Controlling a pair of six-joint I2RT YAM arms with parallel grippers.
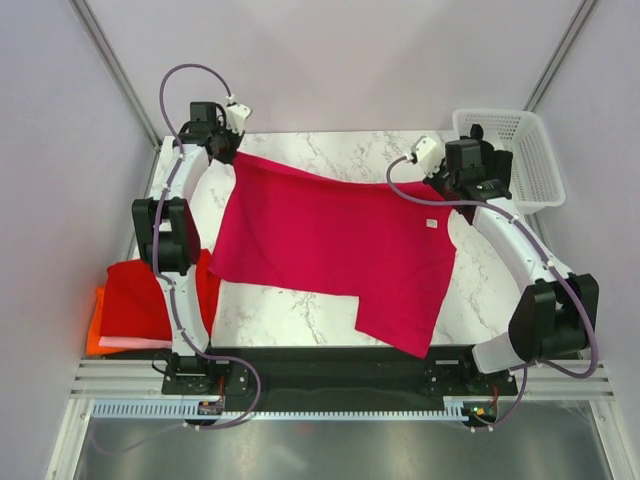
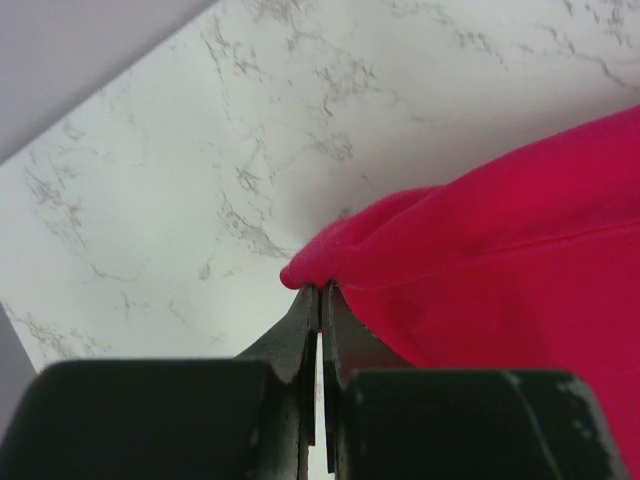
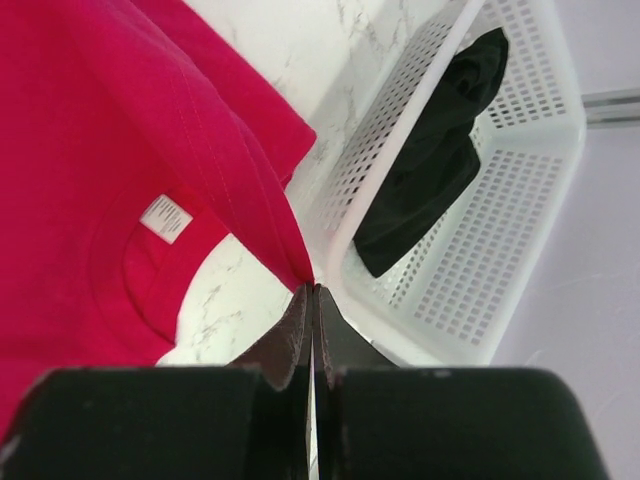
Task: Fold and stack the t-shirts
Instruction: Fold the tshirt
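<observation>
The desk [image 1: 290, 312] is white marble with grey veins. A crimson t-shirt [image 1: 330, 235] lies spread across its middle, label showing, with one part reaching the near edge. At the near-left corner a red t-shirt [image 1: 140, 290] rests on an orange t-shirt [image 1: 96, 335]. A white lattice basket [image 1: 545, 175] stands at the far-right corner (whether wholly on the desk cannot be told).

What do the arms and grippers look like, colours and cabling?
Left arm and right arm: white curved shells, black blocky joints, black bases. A lilac cable loops along each. White camera pod at each wrist. Left gripper and right gripper: black bodies, thin dark tapered fingers. Small white lettering visible on the right arm's black wrist part.
</observation>
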